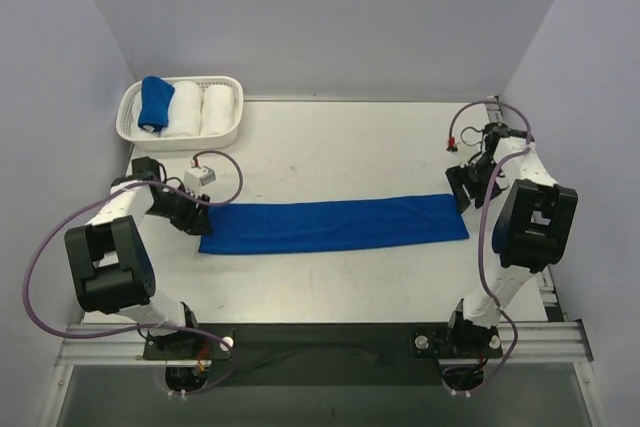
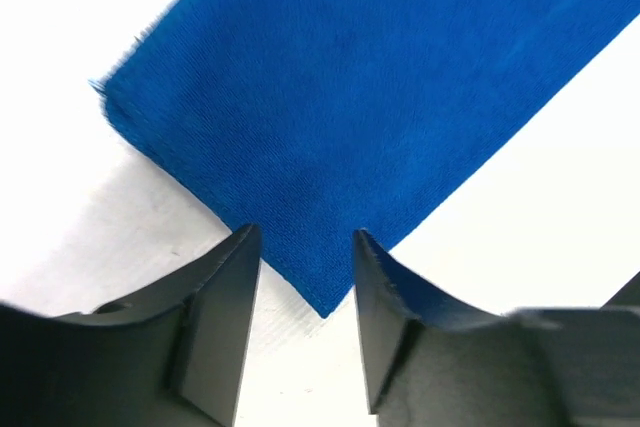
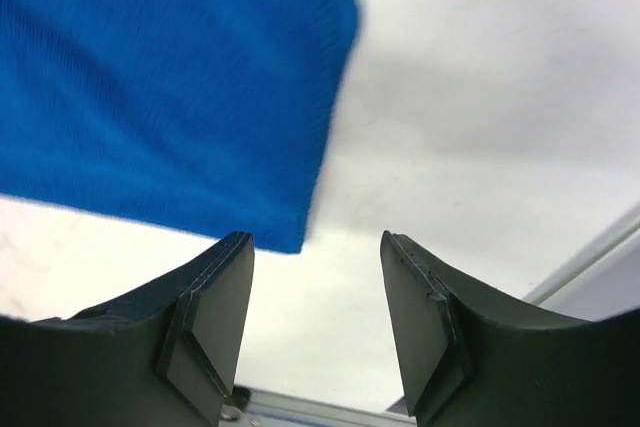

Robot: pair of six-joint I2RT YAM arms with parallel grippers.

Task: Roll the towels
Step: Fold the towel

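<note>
A long royal-blue towel strip (image 1: 335,224) lies flat across the table's middle. My left gripper (image 1: 199,220) is open at its left end. In the left wrist view the towel (image 2: 380,97) has one corner lying between the open jaws of that gripper (image 2: 305,234), which hold nothing. My right gripper (image 1: 462,193) is open just beyond the strip's right end. In the right wrist view the towel's end (image 3: 150,97) lies ahead and left of the open, empty gripper (image 3: 315,238). A rolled blue towel (image 1: 155,104) sits in the basket.
A white basket (image 1: 135,133) stands at the back left and also holds two white towel rolls (image 1: 200,108). Walls close in on the left, right and back. A metal rail (image 1: 320,342) runs along the near edge.
</note>
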